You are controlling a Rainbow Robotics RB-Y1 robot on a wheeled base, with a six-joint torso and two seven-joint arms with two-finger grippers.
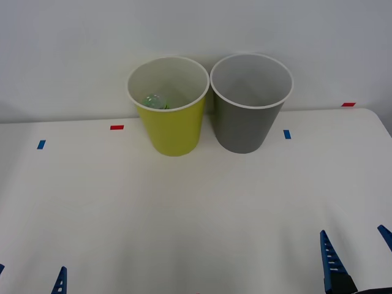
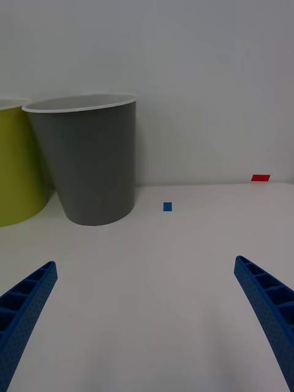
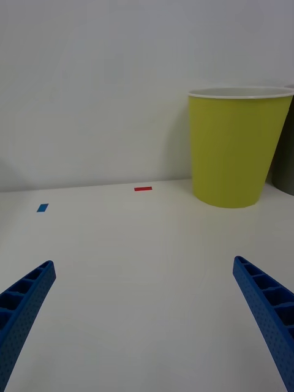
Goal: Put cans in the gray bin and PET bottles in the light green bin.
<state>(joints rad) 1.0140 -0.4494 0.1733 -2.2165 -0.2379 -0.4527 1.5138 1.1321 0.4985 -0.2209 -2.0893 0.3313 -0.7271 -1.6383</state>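
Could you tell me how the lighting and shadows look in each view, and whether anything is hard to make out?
Front view: even, soft light, with faint shadows behind the light green bin and the gray bin; the PET bottle inside the green one is dim and indistinct. Right wrist view: gray bin sharp, no glare. Left wrist view: a soft shadow on the wall at the edge.

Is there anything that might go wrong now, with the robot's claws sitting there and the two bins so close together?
Maybe two things. The light green bin and the gray bin stand almost touching, so a claw reaching for one might bump the other. Something greenish, likely the PET bottle, already lies in the light green bin; tipping that bin could spill it. The left claw and right claw are open and well above the table's front, so they aren't about to scrape it.
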